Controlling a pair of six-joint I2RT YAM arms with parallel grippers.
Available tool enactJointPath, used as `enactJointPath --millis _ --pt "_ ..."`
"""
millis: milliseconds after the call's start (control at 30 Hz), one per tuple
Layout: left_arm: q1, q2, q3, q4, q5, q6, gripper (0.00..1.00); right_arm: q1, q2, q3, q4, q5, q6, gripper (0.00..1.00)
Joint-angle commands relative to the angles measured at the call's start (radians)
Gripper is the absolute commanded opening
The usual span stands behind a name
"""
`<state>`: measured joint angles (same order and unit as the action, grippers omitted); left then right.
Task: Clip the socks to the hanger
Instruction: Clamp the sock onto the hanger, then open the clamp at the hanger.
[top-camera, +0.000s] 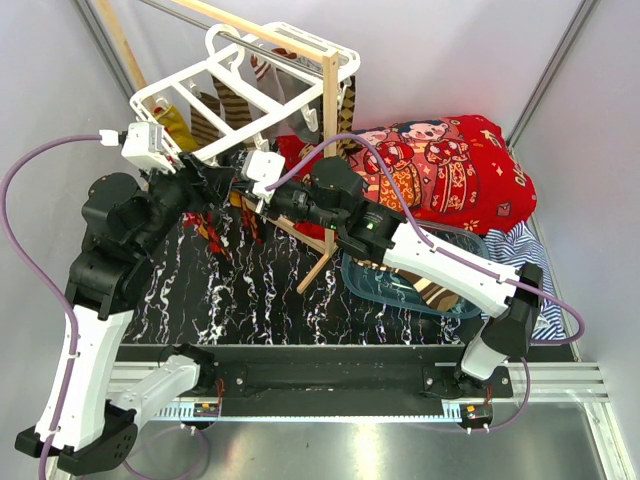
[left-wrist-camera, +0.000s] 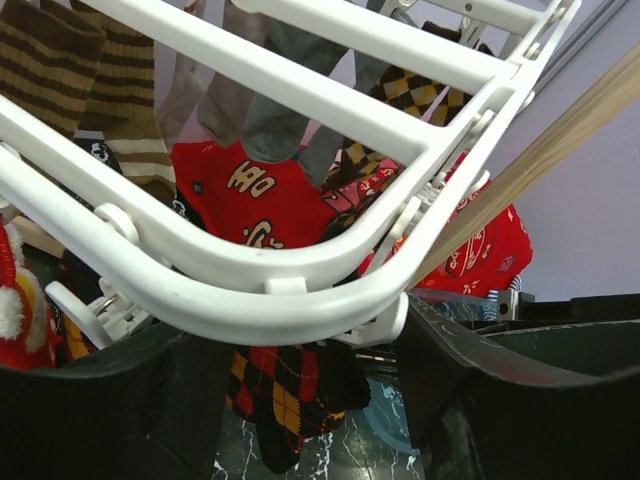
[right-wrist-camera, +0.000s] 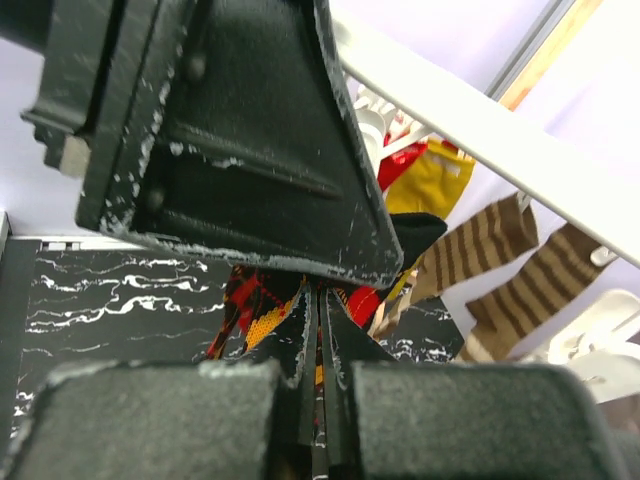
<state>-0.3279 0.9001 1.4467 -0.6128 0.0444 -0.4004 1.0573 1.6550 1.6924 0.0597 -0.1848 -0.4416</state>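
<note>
The argyle sock, red, black and yellow, is pinched at its upper edge between the fingers of the right gripper, which are pressed together with only the cloth between them. Directly above that grip the black body of the left gripper is seen, its two fingers held apart with nothing clasped. The rounded corner of the hanger and one white clip lie in the gap between them, and the argyle sock is seen hanging below that corner. Just beyond the fingers, more socks are clipped under the white bars: a brown-and-cream striped pair, grey socks, a red sock with pale marks and, on the right gripper's far side, a mustard yellow sock. Past the hanger a slanted wooden pole is seen and a red cartoon blanket is heaped. Beneath both grippers a black marbled table is spread, and nearer the right arm's base a blue tray is set.
</note>
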Motion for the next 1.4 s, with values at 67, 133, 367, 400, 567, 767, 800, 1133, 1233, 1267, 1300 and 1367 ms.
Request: enactJointPath --millis 67,133,367,400,567,767,800,1133,1233,1267,1300,1367 --pt "0.001 -0.001 0.041 0.025 -0.037 0.017 0.64 0.015 -0.011 0.035 0.074 0.008 0.000 0.13" --pt "0.001 0.006 0.041 0.027 -0.073 0.025 0.64 0.013 -0.018 0.021 0.074 0.022 0.001 0.27" --pt "0.001 0.025 0.052 0.031 -0.133 0.046 0.63 0.015 -0.090 -0.098 0.141 0.159 -0.011 0.52" --pt "0.001 0.023 0.050 0.033 -0.144 0.048 0.64 0.015 -0.098 -0.114 0.150 0.178 -0.014 0.52" --pt "0.001 0.017 0.049 0.027 -0.169 0.061 0.64 0.015 -0.132 -0.233 0.265 0.324 -0.011 0.55" --pt "0.001 0.014 0.055 0.019 -0.181 0.069 0.63 0.013 -0.112 -0.280 0.402 0.406 -0.016 0.57" --pt "0.001 0.013 0.054 0.019 -0.182 0.069 0.64 0.010 -0.101 -0.272 0.425 0.403 -0.016 0.58" --pt "0.001 0.000 0.047 0.016 -0.186 0.068 0.63 -0.003 -0.011 -0.208 0.549 0.400 -0.002 0.63" --pt "0.001 -0.003 0.049 0.016 -0.178 0.061 0.64 -0.005 0.012 -0.203 0.592 0.407 0.006 0.64" --pt "0.001 -0.003 0.047 0.015 -0.176 0.061 0.63 -0.005 0.018 -0.201 0.604 0.412 0.007 0.64" --pt "0.001 -0.004 0.049 0.016 -0.173 0.061 0.63 -0.003 0.025 -0.201 0.633 0.429 0.009 0.64" --pt "0.001 -0.006 0.046 0.016 -0.173 0.060 0.64 -0.003 0.043 -0.200 0.664 0.452 0.007 0.64"
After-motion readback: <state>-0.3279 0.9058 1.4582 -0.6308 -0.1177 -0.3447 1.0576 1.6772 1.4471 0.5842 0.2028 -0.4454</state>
